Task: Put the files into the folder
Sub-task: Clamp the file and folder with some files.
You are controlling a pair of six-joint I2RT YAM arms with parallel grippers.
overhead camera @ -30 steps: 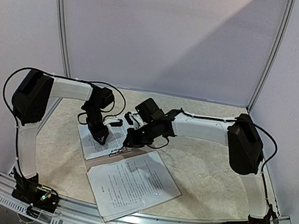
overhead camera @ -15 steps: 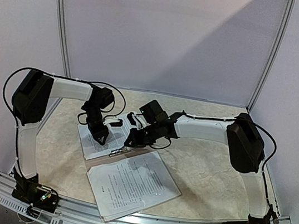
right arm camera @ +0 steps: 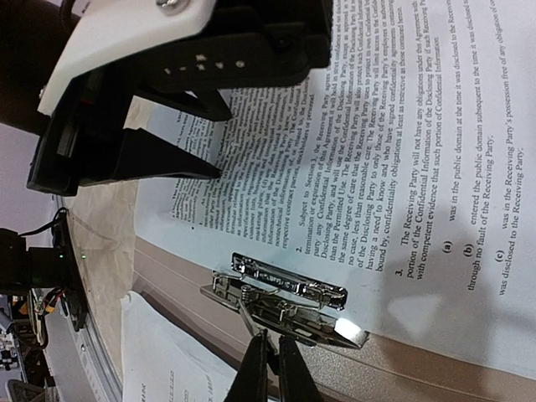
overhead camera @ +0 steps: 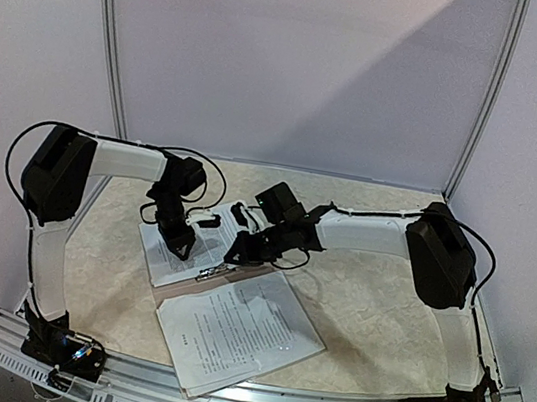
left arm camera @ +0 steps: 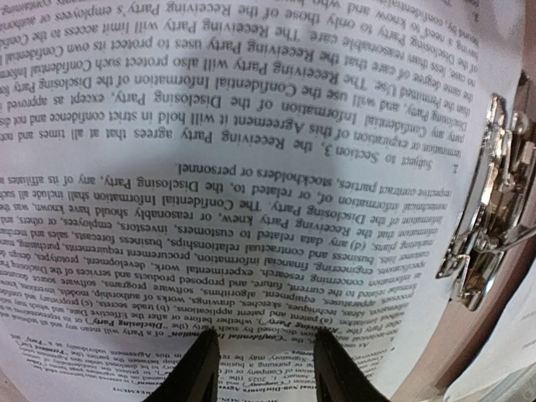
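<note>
Files (left arm camera: 251, 167): sheet in folder (right arm camera: 402, 368), at clip (right arm camera: 285, 293).
Left gripper (left arm camera: 264, 322): half-open, still pinning sheet, grasping nothing.
Right gripper (right arm camera: 273, 343): shut, has edged to clip; clamping likely next.

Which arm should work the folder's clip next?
Probably right. The right gripper, shut, sits just beside the silver clip; the left gripper rests, fingers apart, on the printed sheet, away from the clip.

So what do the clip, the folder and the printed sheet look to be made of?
Clip: metal, probably polished steel; it is silver with bright mirror glints. Folder: likely cardboard; flat, matte, brownish tan. Sheet: thin white paper, matte, printed with black text.
</note>
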